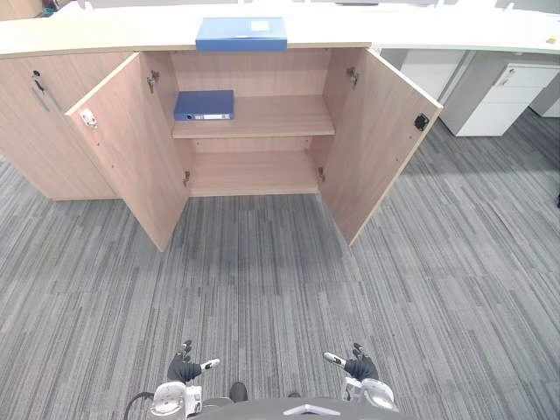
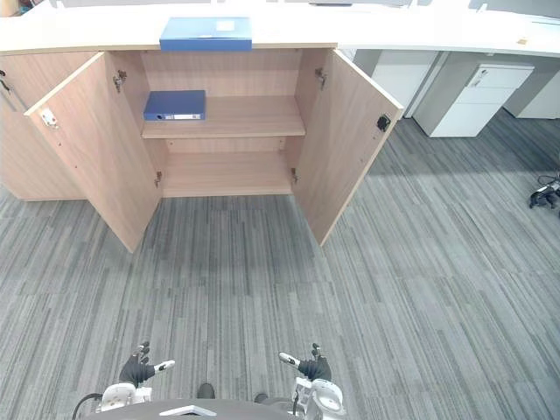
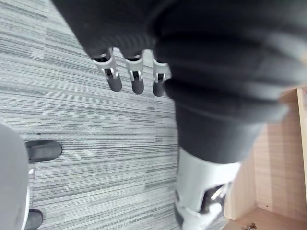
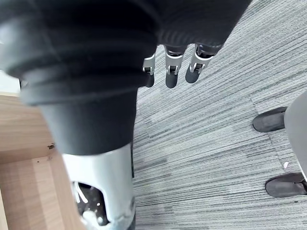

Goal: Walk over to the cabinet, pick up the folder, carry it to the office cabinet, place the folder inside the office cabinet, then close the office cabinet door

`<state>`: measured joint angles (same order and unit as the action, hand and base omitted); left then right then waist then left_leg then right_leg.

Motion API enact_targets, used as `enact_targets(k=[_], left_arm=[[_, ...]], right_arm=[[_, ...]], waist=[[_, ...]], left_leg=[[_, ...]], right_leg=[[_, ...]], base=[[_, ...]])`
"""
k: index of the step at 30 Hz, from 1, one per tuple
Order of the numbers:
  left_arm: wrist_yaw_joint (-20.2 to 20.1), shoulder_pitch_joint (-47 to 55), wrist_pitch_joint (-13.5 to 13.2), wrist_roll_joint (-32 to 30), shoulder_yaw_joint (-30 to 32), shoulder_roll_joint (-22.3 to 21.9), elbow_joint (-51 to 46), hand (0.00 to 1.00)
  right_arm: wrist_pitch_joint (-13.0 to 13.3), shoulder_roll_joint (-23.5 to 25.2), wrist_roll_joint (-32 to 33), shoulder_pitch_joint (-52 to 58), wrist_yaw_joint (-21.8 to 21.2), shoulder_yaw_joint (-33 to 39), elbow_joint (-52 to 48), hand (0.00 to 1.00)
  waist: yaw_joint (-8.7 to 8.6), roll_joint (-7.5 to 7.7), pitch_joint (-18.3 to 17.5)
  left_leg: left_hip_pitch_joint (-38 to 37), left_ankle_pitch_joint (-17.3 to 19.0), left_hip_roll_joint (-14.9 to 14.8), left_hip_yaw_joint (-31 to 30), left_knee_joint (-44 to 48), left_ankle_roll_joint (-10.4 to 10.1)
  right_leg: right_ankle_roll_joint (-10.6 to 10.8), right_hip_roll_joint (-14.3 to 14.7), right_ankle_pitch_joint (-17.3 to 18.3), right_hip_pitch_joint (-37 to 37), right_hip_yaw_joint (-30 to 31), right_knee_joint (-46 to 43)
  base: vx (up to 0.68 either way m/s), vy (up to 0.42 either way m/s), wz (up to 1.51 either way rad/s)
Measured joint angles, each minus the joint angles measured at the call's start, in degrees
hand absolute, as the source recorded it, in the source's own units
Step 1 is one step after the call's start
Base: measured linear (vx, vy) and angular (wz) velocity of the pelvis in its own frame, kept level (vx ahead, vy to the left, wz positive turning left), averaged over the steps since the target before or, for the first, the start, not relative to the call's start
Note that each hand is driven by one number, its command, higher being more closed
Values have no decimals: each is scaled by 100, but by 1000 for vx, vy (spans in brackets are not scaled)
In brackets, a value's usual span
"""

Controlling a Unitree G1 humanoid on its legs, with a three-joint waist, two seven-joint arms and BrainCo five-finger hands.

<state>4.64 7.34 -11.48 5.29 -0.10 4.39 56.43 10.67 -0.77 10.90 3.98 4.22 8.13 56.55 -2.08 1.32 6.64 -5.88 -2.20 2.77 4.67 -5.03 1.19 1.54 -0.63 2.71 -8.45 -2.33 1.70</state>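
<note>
A light-blue folder (image 1: 241, 33) lies flat on the long wooden countertop, above the open office cabinet (image 1: 262, 118). A darker blue folder (image 1: 204, 104) lies on the left of the cabinet's upper shelf; the lower shelf is bare. Both cabinet doors stand wide open, the left door (image 1: 131, 166) and the right door (image 1: 381, 140). My left hand (image 1: 185, 367) and right hand (image 1: 359, 366) hang low over the carpet, well short of the cabinet. Both are open with relaxed fingers (image 3: 136, 79) (image 4: 170, 72) and hold nothing.
A closed wooden cabinet section (image 1: 44, 131) adjoins on the left. A white drawer unit (image 1: 503, 96) stands under the desk at the back right. Grey striped carpet stretches between me and the cabinet, flanked by the two swung-out doors.
</note>
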Motion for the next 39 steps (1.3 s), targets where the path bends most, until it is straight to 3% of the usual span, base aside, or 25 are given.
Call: enact_targets(k=[24, 31, 33, 35, 36, 39], left_arm=[[-134, -117, 123, -211, 7, 7, 143, 0], [-133, -164, 131, -204, 9, 34, 133, 0], [-133, -160, 136, -186, 8, 39, 98, 0], [-129, -181, 141, -87, 6, 41, 74, 0], [-123, -184, 141, -72, 9, 31, 72, 0], [-124, -207, 155, -38, -69, 13, 95, 0]], right_arm=[[-210, -68, 3, -51, -32, 142, 296, 0], [-237, -67, 3, -187, -41, 120, 293, 0], [-238, -79, 3, -219, -42, 123, 284, 0], [-240, -102, 4, -245, -42, 154, 276, 0], [-240, -119, 4, -259, -41, 156, 260, 0], [-221, -164, 8, -242, -47, 146, 19, 0]], waist=[[0, 27, 11], [104, 48, 10], [112, 36, 6], [106, 22, 107], [118, -10, 129], [101, -137, 226]], left_leg=[[43, 136, -6, 215, -1, -6], [195, 364, 4, 557, 36, 80], [290, 477, 25, 621, 44, 85], [418, 775, 21, 629, 437, 157], [425, 852, -1, 632, 570, 168], [142, 1136, 16, 581, 804, 314]], right_leg=[[8, 3, 5, 77, 203, 72], [84, -22, 53, 349, 543, 57], [252, -51, 223, 631, 561, -257], [518, -97, 512, 1026, 463, -1153], [518, -89, 575, 1138, 437, -1481], [480, -200, 760, 1947, 75, -3711]], base=[[0, -12, -4], [43, -24, -26], [87, 20, -18], [171, 64, -8], [144, 64, -7], [183, 98, 9]])
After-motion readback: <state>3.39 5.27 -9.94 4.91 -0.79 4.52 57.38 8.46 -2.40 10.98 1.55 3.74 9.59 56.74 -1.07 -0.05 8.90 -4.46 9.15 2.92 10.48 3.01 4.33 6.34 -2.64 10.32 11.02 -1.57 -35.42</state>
